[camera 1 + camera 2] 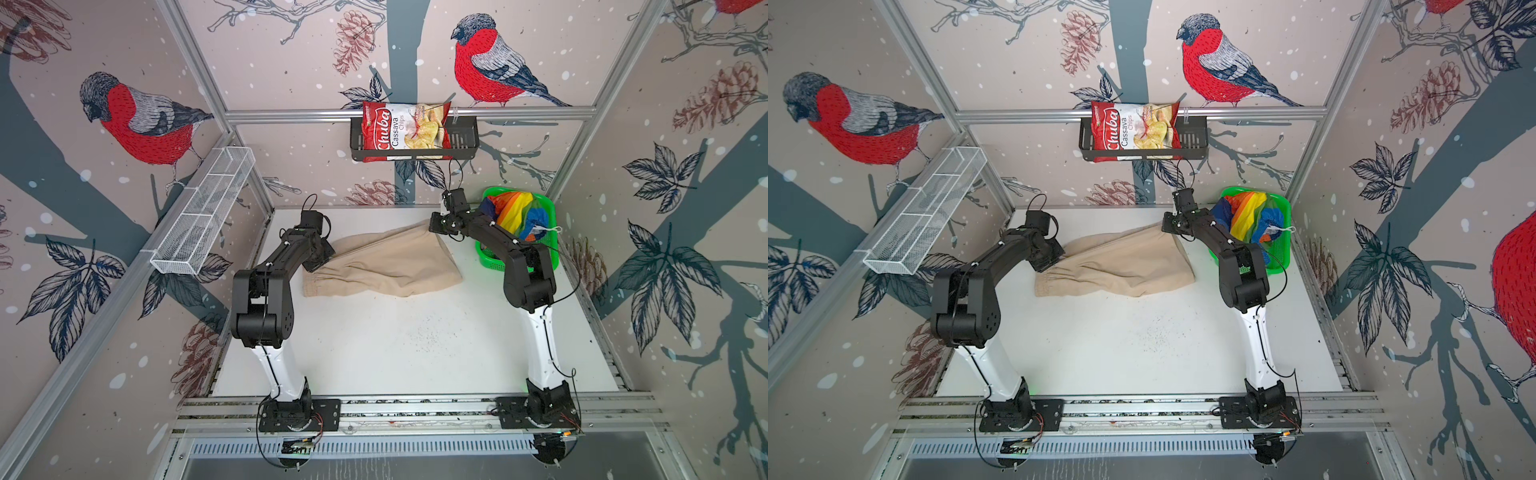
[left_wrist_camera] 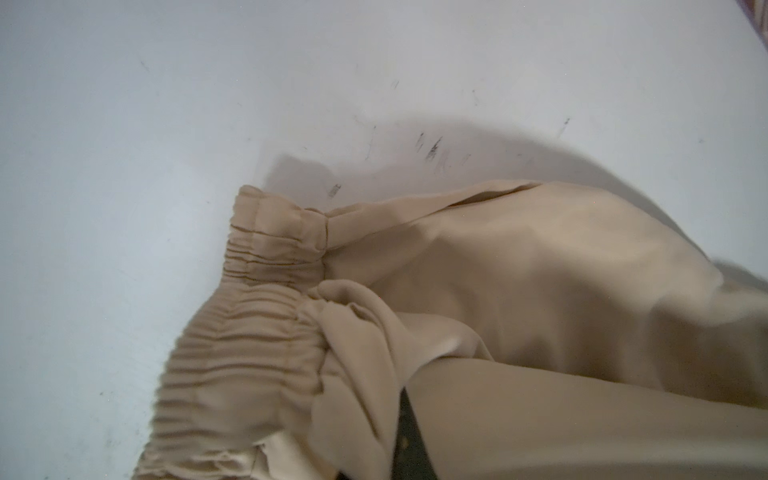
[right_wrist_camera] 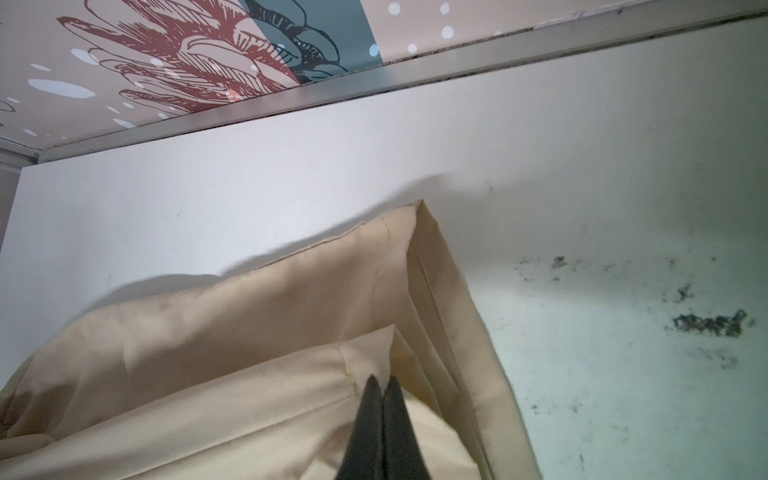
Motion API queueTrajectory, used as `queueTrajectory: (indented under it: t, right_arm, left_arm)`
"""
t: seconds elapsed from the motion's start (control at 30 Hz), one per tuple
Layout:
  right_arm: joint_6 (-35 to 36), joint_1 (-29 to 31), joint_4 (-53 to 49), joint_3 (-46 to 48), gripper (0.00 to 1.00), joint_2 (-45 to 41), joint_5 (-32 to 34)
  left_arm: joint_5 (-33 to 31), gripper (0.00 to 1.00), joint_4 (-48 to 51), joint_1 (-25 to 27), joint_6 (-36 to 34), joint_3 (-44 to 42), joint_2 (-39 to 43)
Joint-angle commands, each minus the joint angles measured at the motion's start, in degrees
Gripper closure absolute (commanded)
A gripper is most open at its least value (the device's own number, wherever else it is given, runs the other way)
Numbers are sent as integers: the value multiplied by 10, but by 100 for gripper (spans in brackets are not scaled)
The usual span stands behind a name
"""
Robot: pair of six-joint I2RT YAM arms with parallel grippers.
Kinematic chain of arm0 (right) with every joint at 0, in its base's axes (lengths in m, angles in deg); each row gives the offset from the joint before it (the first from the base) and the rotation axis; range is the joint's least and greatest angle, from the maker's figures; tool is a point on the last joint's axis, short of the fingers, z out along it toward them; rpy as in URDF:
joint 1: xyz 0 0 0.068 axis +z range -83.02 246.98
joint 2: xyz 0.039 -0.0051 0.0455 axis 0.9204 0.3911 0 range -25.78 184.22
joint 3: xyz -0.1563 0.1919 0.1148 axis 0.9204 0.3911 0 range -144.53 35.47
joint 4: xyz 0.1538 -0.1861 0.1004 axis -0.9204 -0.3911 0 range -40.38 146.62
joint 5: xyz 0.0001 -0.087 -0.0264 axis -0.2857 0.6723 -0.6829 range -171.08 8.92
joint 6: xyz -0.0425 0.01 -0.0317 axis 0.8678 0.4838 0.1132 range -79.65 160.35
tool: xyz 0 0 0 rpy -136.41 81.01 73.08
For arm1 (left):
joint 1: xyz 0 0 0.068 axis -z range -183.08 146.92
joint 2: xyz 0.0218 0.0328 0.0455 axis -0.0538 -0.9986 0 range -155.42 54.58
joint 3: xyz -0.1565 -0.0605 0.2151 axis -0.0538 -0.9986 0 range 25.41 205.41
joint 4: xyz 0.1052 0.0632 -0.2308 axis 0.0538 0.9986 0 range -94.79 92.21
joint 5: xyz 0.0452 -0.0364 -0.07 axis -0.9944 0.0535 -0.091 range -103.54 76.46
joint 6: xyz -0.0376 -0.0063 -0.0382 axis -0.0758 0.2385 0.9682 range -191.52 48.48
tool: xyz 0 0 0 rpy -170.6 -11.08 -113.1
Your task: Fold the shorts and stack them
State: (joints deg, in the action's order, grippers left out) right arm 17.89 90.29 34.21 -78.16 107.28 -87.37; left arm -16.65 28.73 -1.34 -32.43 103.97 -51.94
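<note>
The beige shorts (image 1: 382, 262) (image 1: 1117, 266) lie across the back of the white table, with the elastic waist to the left. My left gripper (image 1: 320, 259) (image 1: 1050, 257) is shut on the waist end. In the left wrist view the gathered waistband (image 2: 249, 332) bunches around the dark gripper (image 2: 405, 415), which is mostly hidden by cloth. My right gripper (image 1: 434, 226) (image 1: 1167, 224) is shut on a hem corner at the back right, lifting it. The right wrist view shows its tips (image 3: 382, 380) pinching the beige shorts (image 3: 249, 316). The rainbow shorts (image 1: 515, 214) (image 1: 1250, 216) sit crumpled in the green basket (image 1: 490, 257) (image 1: 1277, 266).
The green basket stands at the table's back right corner, behind my right arm. A black wall basket holding a chips bag (image 1: 405, 131) hangs on the back wall. A white wire shelf (image 1: 203, 220) is fixed to the left wall. The table (image 1: 395, 340) has dark scuffs near the middle.
</note>
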Motion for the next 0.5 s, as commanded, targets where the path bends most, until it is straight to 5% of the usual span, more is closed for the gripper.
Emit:
queueTrajectory:
  t: [0.0, 0.23, 0.47]
  right_arm:
    - [8, 6, 50, 3, 100, -28, 74]
    - [30, 21, 93, -1, 100, -46, 138]
    - [42, 32, 74, -80, 99, 58, 158]
  left_arm:
    - [-42, 100, 8, -4, 7, -8, -4]
    - [-45, 100, -11, -4, 13, -39, 0]
    - [-39, 100, -14, -4, 13, -30, -14]
